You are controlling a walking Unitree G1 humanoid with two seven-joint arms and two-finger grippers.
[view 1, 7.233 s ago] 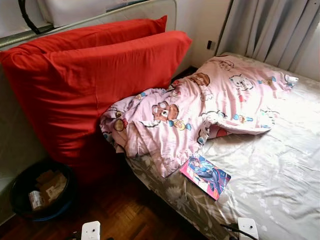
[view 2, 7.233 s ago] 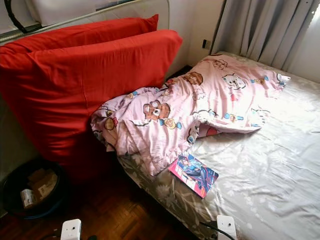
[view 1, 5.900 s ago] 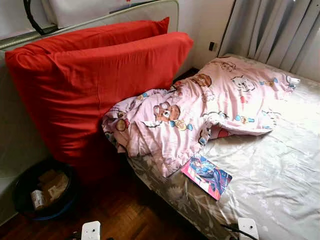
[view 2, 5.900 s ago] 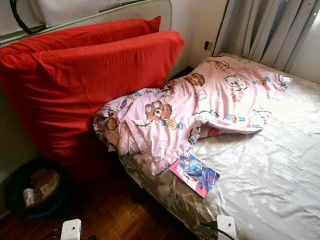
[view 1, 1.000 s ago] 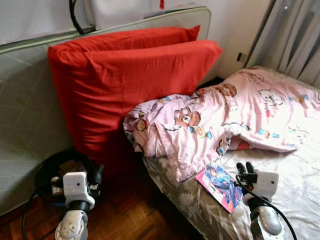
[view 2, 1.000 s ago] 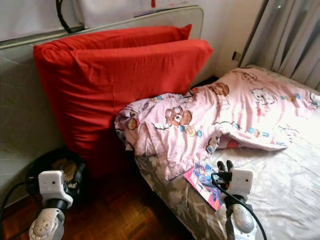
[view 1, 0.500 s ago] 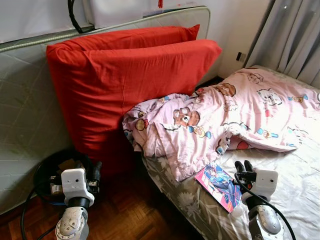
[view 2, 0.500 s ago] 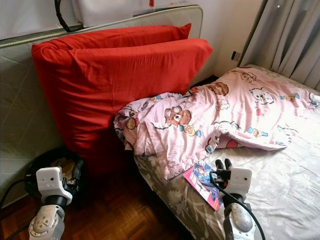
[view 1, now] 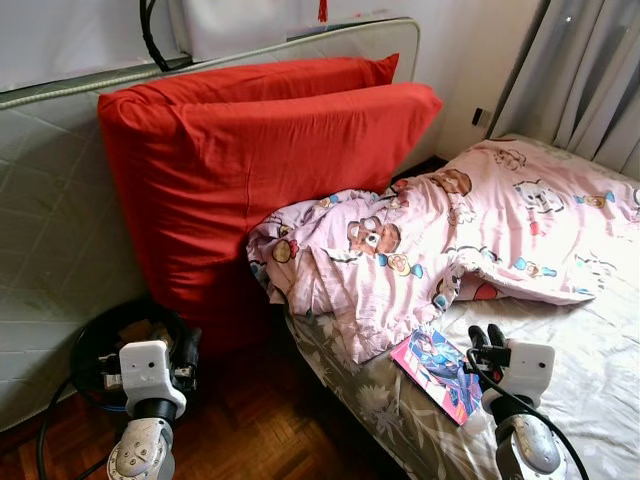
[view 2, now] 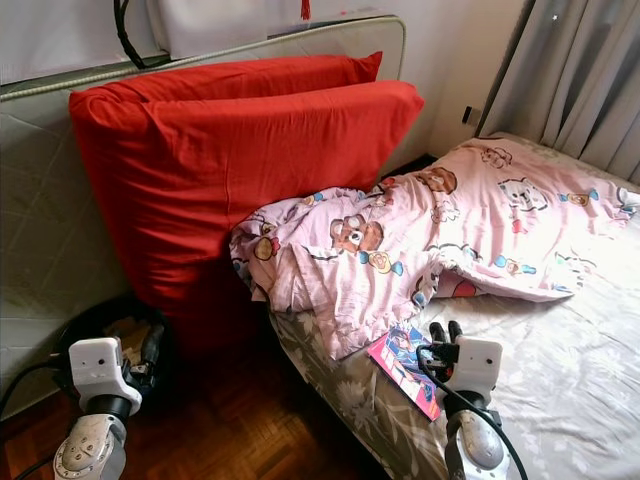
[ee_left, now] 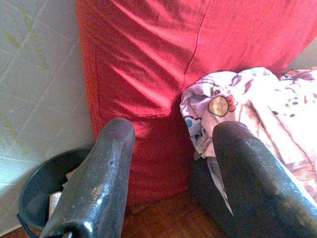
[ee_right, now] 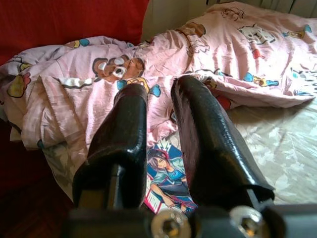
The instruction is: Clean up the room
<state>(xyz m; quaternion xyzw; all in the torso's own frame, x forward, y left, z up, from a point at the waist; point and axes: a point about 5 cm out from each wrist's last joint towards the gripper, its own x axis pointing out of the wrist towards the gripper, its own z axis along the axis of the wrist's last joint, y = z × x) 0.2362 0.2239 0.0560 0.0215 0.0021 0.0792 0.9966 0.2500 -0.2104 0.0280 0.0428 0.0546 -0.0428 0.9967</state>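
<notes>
A crumpled pink cartoon-print blanket (view 1: 420,240) lies across the bed and hangs over its near corner. A colourful comic book (view 1: 435,362) rests on the grey floral sheet (view 1: 590,340) near the bed's edge. My right gripper (view 1: 486,335) hovers just right of the book, open by only a narrow gap, with nothing between its fingers. In the right wrist view the right gripper (ee_right: 158,89) looks over the book (ee_right: 166,178) towards the blanket. My left gripper (ee_left: 168,131) is open and empty, held high above the floor beside a dark bin (view 1: 95,345).
Two big red pillows (view 1: 260,170) lean against an upright mattress (view 1: 50,240) at the bed's head. The bin holds cardboard scraps, and a black cable hangs from my left gripper. Grey curtains (view 1: 590,70) hang behind the bed.
Over the past seconds the view has shifted and both arms have risen into sight. In the last second the arms have barely moved, and the book and blanket lie as before.
</notes>
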